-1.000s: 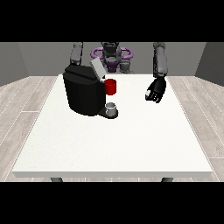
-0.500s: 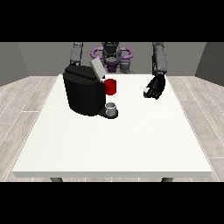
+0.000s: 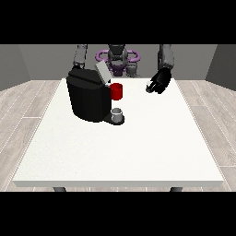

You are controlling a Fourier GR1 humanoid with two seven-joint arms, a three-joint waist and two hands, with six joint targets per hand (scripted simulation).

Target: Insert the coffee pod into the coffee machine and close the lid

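Observation:
The black coffee machine (image 3: 88, 97) stands on the table's back left part. Its grey lid (image 3: 102, 72) is tilted up and open. A red pod holder (image 3: 116, 91) sticks out of its front, and below it a small grey cup stands upright at the machine's foot. The hand at the view's right (image 3: 159, 82) hangs over the table's back edge, well to the right of the machine, with the small white coffee pod in its fingers. At the view's left only an arm (image 3: 80, 55) shows; its hand is hidden behind the machine.
The white table (image 3: 124, 152) stretches wide towards the camera in front of the machine. The robot's body (image 3: 118, 59) stands behind the back edge. Wood floor surrounds the table.
The hand at the view's right has risen and drifted back and slightly towards the machine. The machine, lid, and grey cup have not moved.

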